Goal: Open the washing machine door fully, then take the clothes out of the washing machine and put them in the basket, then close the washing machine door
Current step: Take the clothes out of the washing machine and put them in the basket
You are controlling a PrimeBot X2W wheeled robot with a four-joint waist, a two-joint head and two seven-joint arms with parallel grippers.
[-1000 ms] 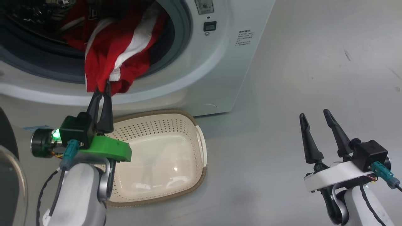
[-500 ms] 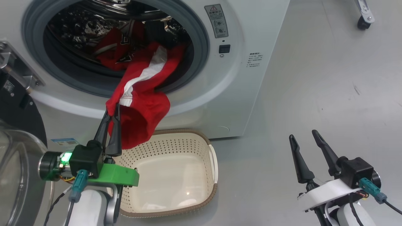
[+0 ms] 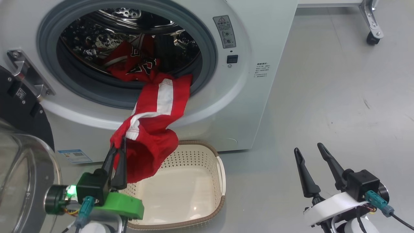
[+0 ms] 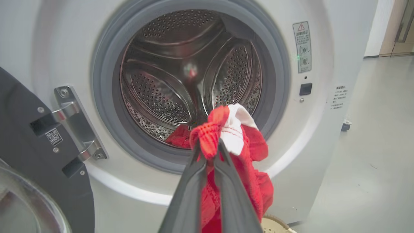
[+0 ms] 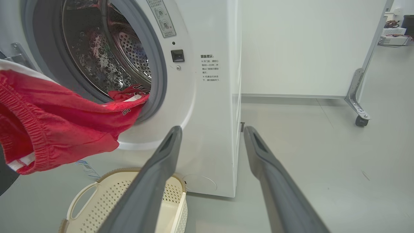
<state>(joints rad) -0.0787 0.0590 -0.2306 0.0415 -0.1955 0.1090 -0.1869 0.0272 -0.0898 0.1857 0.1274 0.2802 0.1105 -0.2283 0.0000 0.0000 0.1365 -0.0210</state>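
The left gripper [image 3: 118,145], pinched on a fold of the clothes [image 3: 152,129], is drawn further from the washing machine [image 3: 258,32] than a second ago, so one red garment is stretched from the gasket [image 3: 208,58] to above the basket [image 3: 194,152]; its tail and another garment are left in the drum [image 3: 97,35], so unloading is judged unfinished. The right gripper [image 3: 308,147] is held spread and empty above the smooth grey floor [image 3: 339,97], a castered frame [image 3: 372,19] beyond.

White front-loading washing machine [image 3: 258,106], round glossy black door [image 3: 19,110] swung open at left, red white-striped jersey garment [image 3: 152,129] trailing from the drum (more red fabric inside), hem hanging over cream perforated basket [image 3: 207,147].
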